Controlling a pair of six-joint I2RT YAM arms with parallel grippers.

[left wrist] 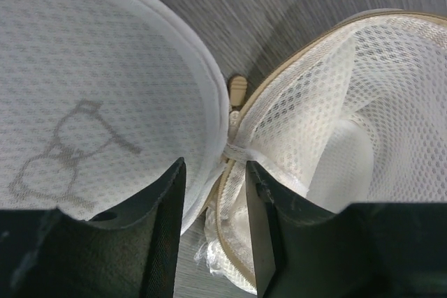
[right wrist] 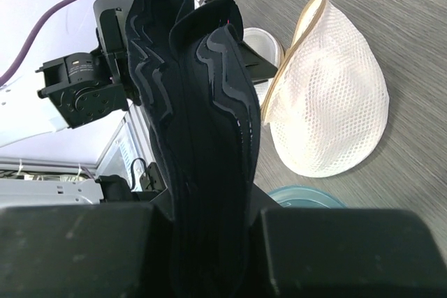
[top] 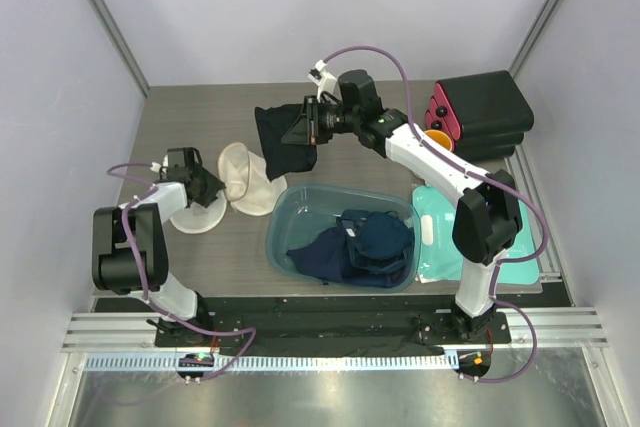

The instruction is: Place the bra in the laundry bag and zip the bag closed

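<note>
**Top external view: bra held above the surface, laundry bag lying open at left**

Top external view shows the right gripper [top: 312,129] extended to the far centre of the grey wood-grain surface [top: 190,112]. Its jaws are clamped on the bra [top: 284,143], which hangs as a dark, folded panel clear of the surface.

1. Right wrist view: the bra [right wrist: 202,130] stands on edge between the two black fingers [right wrist: 77,249]. The fabric is matte black and smooth, with raised wavy seams along its moulded cups.
2. The laundry bag [top: 250,179] lies just left of the bra in the top external view. It consists of a cream-white round mesh disc and a deep, open mesh pouch joined at one point. The disc lies flat and the pouch stands tilted, edged with tan binding.
3. Left wrist view: the left gripper [left wrist: 213,172] straddles the joint of the disc and the pouch.
   - The jaws stand a narrow gap apart with bunched mesh between them.
   - Whether they pinch the mesh cannot be determined.
4. The flat disc carries a faint grey outline emblem [left wrist: 63,151]. A small tan zipper pull [left wrist: 238,90] sits at the joint.
5. The mesh is an open honeycomb weave.

A translucent blue rounded tub [top: 285,217] sits near the bag and holds crumpled navy clothes [top: 365,242]. A flat teal cutting board lies beside the tub on its right.
</note>
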